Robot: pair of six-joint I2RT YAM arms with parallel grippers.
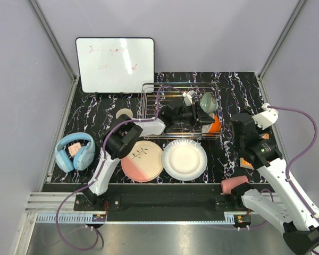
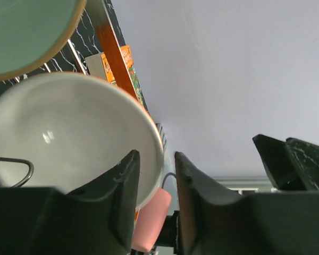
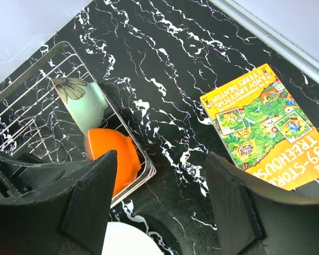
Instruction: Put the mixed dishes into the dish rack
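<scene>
The left gripper (image 2: 156, 159) stands slightly parted astride the white bowl (image 2: 69, 133)'s rim, a gap beside one finger, probably so the bowl rests on edge in the dish rack (image 1: 149, 101) by the mint-green bowl (image 3: 82, 98). The right gripper (image 3: 160, 175) hangs spread, empty. The pink-and-cream plate (image 1: 142, 160), white fluted-rim plate (image 1: 184, 159) and pink cup (image 1: 234, 184) wait on the black marbled table (image 1: 239, 90), between grey walls.

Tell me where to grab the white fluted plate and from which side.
Best pinch the white fluted plate by its right rim, coming in low from the right. It lies flat on the table, so the rim is the only hold, and its left edge is close beside the pink-and-cream plate.
</scene>
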